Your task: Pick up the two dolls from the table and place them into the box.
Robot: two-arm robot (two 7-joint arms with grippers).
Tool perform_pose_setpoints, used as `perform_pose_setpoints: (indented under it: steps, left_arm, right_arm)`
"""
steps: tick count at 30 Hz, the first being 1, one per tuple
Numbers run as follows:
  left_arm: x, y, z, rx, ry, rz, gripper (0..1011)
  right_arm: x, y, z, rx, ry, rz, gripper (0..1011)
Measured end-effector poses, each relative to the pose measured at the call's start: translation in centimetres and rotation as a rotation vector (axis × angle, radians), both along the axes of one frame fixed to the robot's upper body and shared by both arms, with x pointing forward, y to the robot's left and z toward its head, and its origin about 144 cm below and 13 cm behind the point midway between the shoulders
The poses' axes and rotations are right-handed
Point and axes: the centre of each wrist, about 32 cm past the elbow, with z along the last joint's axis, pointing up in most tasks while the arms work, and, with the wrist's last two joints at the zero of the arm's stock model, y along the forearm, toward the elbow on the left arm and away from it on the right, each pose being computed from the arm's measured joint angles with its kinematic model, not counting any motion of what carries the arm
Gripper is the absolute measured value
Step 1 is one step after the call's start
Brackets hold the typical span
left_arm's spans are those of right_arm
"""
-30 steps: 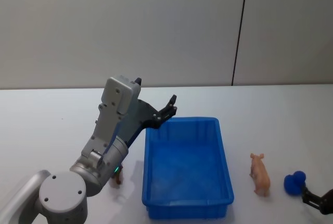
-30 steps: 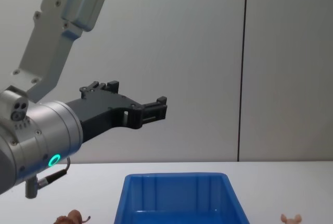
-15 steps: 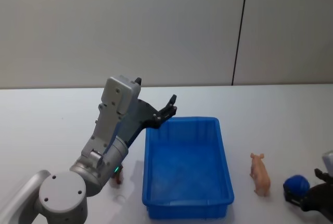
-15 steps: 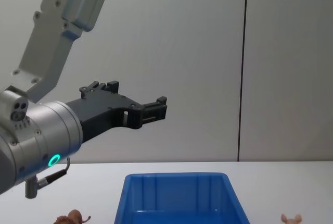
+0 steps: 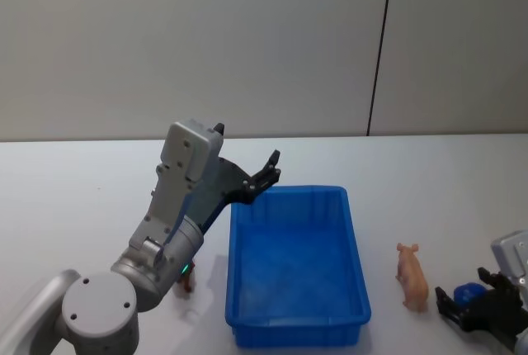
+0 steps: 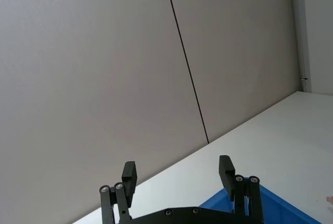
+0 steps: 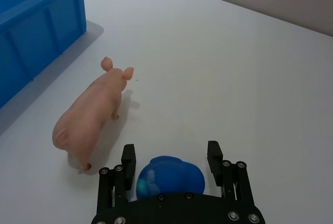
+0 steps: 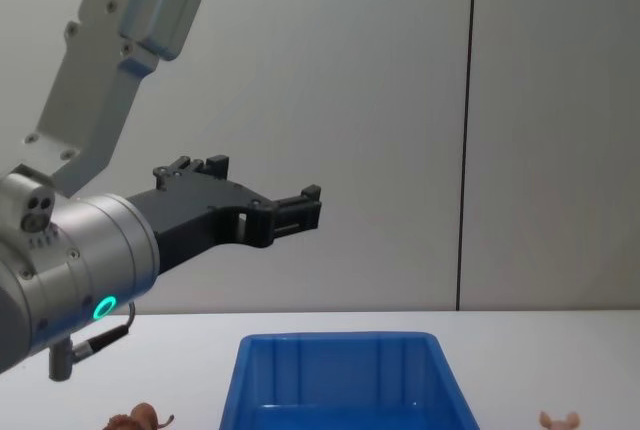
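Box (image 5: 297, 332) on table (image 5: 82, 198), one doll (image 5: 412, 276) right of it, other doll (image 8: 140, 417) left, ball (image 7: 169, 173) farther right

The left arm (image 5: 177, 206) rises from the robot's lower left with its elbow bent. It holds the left gripper (image 5: 268, 175) high and pointing forward, fingers (image 6: 129, 173) spread wide apart. The right gripper (image 7: 171, 152) sits low at the robot's right, tilted downward, its two fingers (image 7: 214, 154) parted.

Blue box (image 5: 297, 332) between brown doll (image 5: 186, 284), pink doll (image 5: 412, 277).
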Motion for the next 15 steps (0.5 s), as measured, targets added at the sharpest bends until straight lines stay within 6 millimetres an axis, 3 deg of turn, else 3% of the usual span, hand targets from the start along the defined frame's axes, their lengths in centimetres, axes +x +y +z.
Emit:
perform_pose_setpoints:
  steps: [10,15]
  left_arm:
    - [0.0,0.0,0.0,0.0,0.0,0.0,1001]
    - [0.0,0.0,0.0,0.0,0.0,0.0,1001]
  right_arm:
    - [0.35,0.35,-0.23,0.004,0.006,0.006,578]
    - [0.45,0.42,-0.26,0.003,0.008,0.007,500]
